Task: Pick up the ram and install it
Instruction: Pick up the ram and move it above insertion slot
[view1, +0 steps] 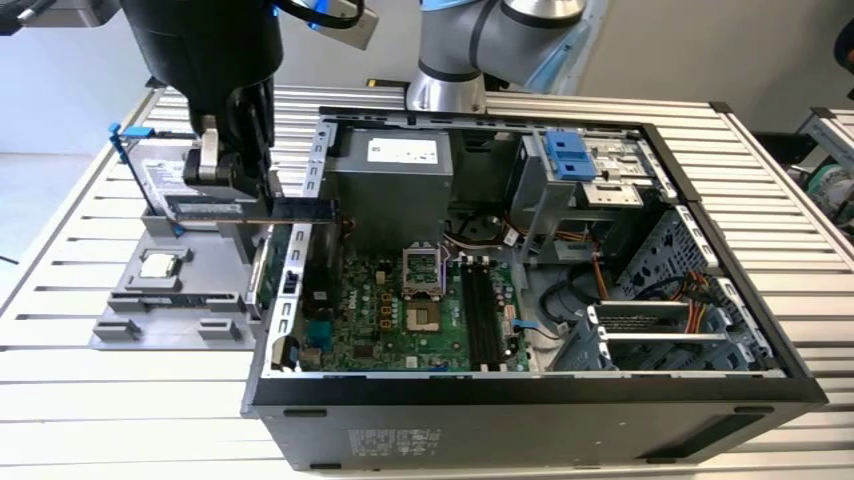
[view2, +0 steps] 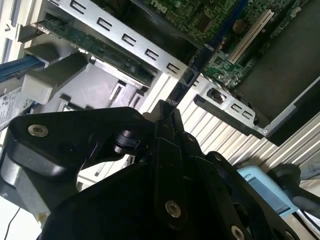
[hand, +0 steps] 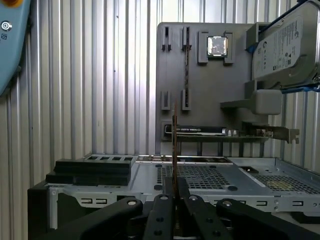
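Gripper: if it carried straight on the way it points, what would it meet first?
Probably the grey tray, near the card standing on it; the ram in its fingers would touch first. Depth is unclear.

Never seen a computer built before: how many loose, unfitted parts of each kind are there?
Ram: 2 (held ram in end effector, seemingly a spare ram in the grey holder)
Hard drive: 1
Processor chip: 1
Expansion card: 1
Total: 5
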